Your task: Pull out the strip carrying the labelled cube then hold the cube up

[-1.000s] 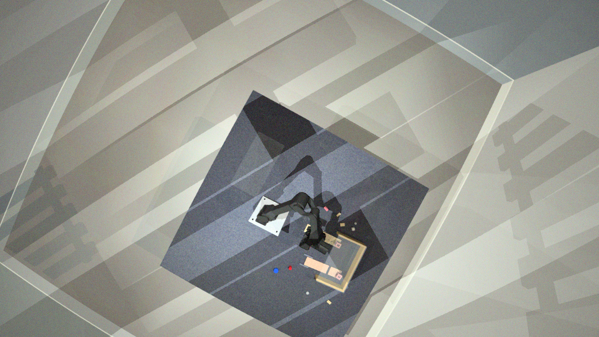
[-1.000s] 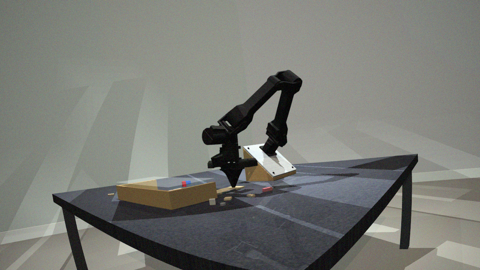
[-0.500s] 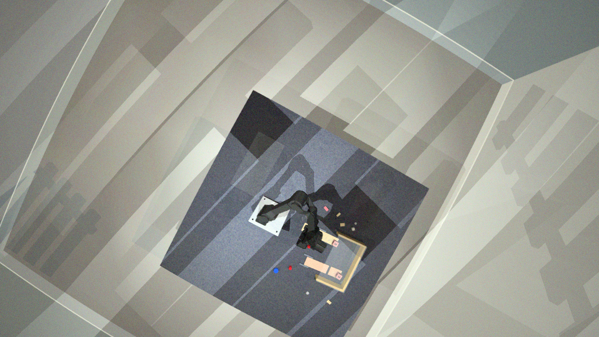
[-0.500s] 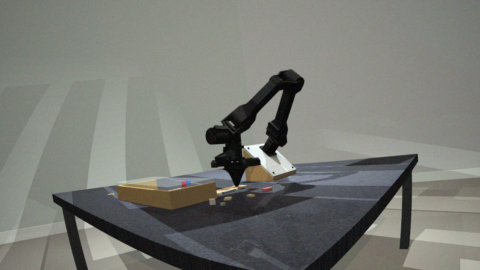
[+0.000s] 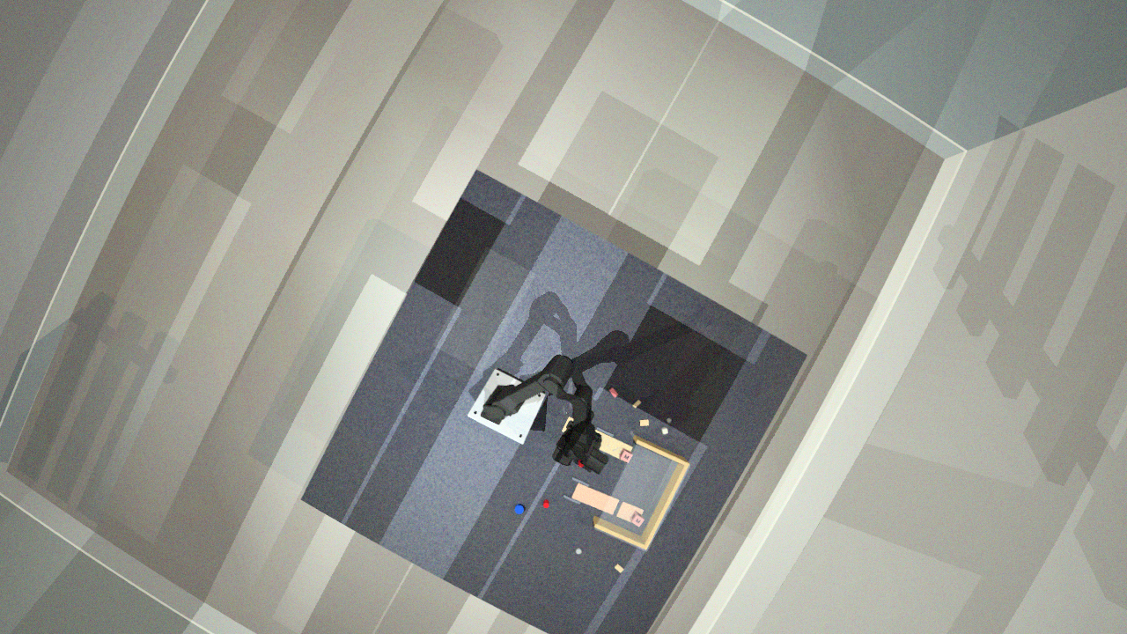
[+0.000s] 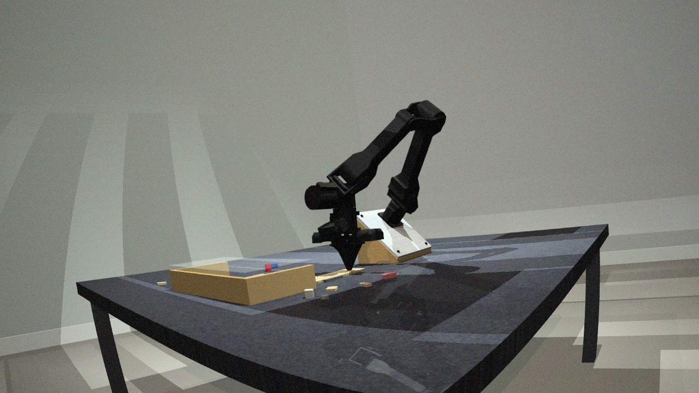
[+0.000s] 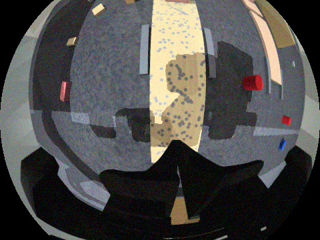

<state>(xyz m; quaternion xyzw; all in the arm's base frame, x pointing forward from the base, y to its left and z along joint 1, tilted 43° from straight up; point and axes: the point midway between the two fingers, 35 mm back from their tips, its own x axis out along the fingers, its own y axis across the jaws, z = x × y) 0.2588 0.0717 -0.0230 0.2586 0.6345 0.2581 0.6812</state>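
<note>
A pale yellow, speckled strip (image 5: 615, 444) (image 7: 177, 33) lies between two low grey rails and shows no break in the wrist view. A pink cube (image 5: 625, 455) marked M sits on its far end, at the open side of the wooden box; only its edge shows at the top of the wrist view. My gripper (image 6: 349, 269) (image 7: 175, 143) is shut and empty, its tips down at the strip's near end; whether they touch it I cannot tell. A salmon strip (image 5: 594, 497) (image 7: 268, 43) lies in two pieces with a gap, with another M cube (image 5: 637, 519) on the far piece.
The wooden box (image 5: 668, 503) (image 6: 209, 288) has a clear cover. A red cylinder (image 5: 580, 464) (image 7: 254, 83) lies between the strips. A smaller red piece (image 5: 546, 504) (image 7: 286, 120) and a blue piece (image 5: 519, 509) (image 7: 283, 145) lie farther off. A pink block (image 5: 613, 392) (image 6: 389, 275) lies opposite.
</note>
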